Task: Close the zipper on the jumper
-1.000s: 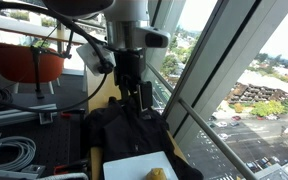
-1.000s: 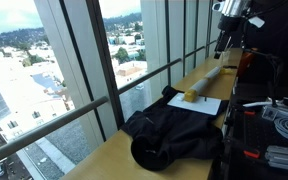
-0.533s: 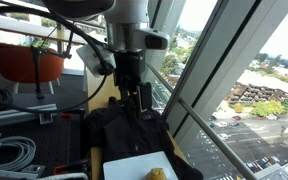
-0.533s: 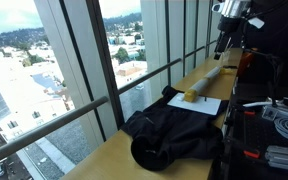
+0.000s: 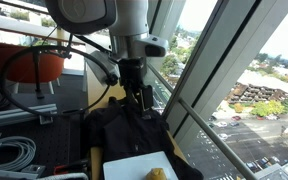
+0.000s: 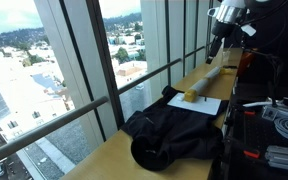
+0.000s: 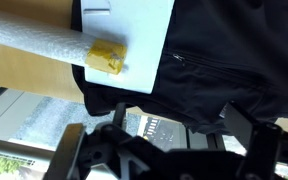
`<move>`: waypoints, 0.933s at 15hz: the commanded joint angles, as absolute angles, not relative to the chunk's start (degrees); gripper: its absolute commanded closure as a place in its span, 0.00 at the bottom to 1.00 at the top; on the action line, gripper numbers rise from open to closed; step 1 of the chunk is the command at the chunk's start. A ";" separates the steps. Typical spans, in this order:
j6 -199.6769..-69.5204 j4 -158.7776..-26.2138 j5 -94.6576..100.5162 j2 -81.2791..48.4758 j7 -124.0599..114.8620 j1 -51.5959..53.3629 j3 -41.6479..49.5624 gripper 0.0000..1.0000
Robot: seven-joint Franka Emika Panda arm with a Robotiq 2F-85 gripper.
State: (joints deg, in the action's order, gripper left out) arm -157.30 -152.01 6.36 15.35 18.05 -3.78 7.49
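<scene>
A wooden ledge (image 6: 96,162) runs along tall windows; the jumper (image 6: 174,135) lies crumpled partly under the white board (image 6: 196,103). Above the jumper, the gripper (image 5: 142,100) hangs wide open and empty, so this looks like the approach stage. Next, descend onto the zipper (image 7: 214,68).

hard daylight floods in through the windows (image 5: 249,90), blowing the sky (image 5: 284,25) to white at 1 o'clock in an exterior view. the jumper (image 6: 174,135) sinks to near-featureless black, folds barely showing. the wrist view is soft, darkest and blurriest toward 6 o'clock.
</scene>
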 commanded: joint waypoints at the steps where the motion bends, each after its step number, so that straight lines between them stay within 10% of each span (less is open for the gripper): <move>1: -162.88 -149.95 2.47 8.49 19.85 -1.65 8.80 0.00; 14: -161.43 -130.22 -18.40 -19.18 27.73 -2.30 4.51 0.00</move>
